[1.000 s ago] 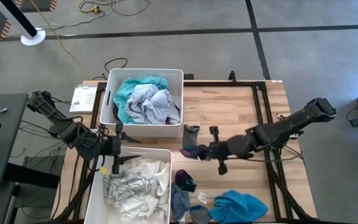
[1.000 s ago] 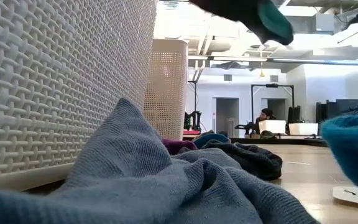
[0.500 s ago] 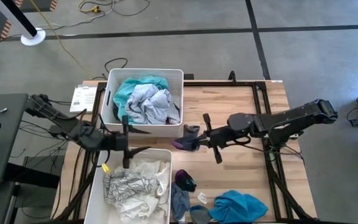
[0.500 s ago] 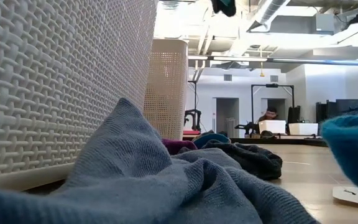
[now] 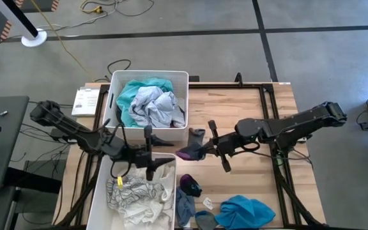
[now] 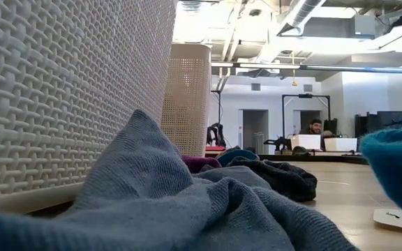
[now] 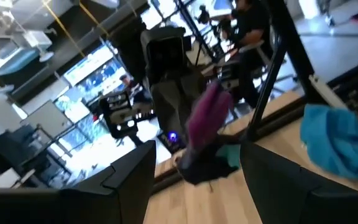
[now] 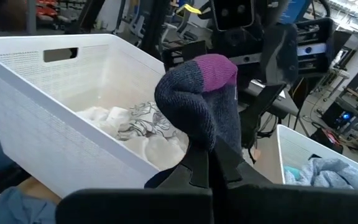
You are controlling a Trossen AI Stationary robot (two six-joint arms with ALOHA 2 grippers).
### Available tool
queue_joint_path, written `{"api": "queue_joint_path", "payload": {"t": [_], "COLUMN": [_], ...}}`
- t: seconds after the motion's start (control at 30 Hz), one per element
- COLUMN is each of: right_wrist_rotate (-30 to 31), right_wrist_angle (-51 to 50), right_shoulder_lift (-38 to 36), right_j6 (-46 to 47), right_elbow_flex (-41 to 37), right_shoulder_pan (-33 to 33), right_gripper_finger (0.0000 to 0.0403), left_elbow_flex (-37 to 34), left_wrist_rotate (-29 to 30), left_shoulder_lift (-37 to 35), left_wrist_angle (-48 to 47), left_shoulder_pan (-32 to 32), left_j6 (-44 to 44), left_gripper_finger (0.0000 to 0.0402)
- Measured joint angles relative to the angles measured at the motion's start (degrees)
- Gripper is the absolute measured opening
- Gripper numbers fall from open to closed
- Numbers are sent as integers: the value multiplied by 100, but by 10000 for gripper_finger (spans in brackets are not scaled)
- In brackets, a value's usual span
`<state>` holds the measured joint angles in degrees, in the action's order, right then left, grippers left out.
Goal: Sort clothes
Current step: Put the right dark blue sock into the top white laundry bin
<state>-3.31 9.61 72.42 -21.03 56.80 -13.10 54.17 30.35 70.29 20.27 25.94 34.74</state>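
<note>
Between the two white bins, the right tool (image 5: 200,151) is clamped on a navy sock with a purple toe (image 5: 188,152), holding it above the surface (image 5: 248,108) just beside the near bin (image 5: 98,191). Facing it, the left tool (image 5: 151,155) hangs over that bin's far rim with its fingers partly apart and nothing between them. White patterned garments (image 5: 136,190) lie in the near bin; teal and grey clothes (image 5: 149,102) fill the far bin (image 5: 184,76). A bright blue garment (image 5: 245,211) lies at the surface's near edge.
</note>
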Motion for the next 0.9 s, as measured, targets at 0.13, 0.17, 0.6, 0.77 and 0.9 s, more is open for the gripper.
{"api": "queue_joint_path", "payload": {"t": [0.13, 0.17, 0.6, 0.77, 0.9], "right_wrist_rotate": [2, 7, 20, 24, 22], "right_wrist_angle": [-7, -11, -10, 189, 322], "right_shoulder_lift": [0, 0, 0, 41, 209], "right_j6": [38, 38, 150, 157, 175], "right_elbow_flex": [0, 0, 0, 0, 4], "right_shoulder_pan": [-44, -44, -63, -63, -63], "right_gripper_finger": [0, 0, 0, 2, 3], "left_elbow_flex": [0, 0, -2, -2, 59], "left_wrist_rotate": [-521, -598, -1528, -1639, -1639], "left_shoulder_lift": [168, 211, 296, 532, 791], "left_wrist_angle": [213, 269, 615, 643, 782], "left_shoulder_pan": [-173, -222, -500, -595, -655], "left_j6": [-78, -149, -432, -478, -498], "left_gripper_finger": [229, 229, 216, 181, 153]}}
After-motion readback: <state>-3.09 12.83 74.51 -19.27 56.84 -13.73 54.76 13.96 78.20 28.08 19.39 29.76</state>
